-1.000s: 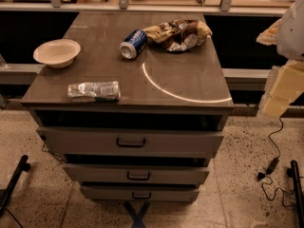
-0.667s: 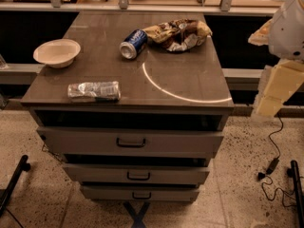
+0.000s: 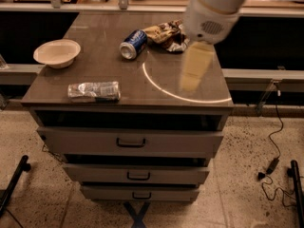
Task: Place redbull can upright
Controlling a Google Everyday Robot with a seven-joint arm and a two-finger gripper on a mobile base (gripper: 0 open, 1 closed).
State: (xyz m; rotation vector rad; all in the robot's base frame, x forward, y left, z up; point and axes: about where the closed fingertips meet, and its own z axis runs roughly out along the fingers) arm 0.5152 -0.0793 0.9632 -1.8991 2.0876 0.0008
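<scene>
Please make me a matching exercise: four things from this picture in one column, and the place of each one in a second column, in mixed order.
Things:
1. redbull can
2. white bowl
3. dark-blue can
4. gripper

Places:
A. above the right side of the cabinet top
B. at the left edge of the top
C. lying on its side near the front left edge
D. lying at the back middle, beside the snack bag

Pairs: 1-C, 2-B, 3-D, 4-A.
</scene>
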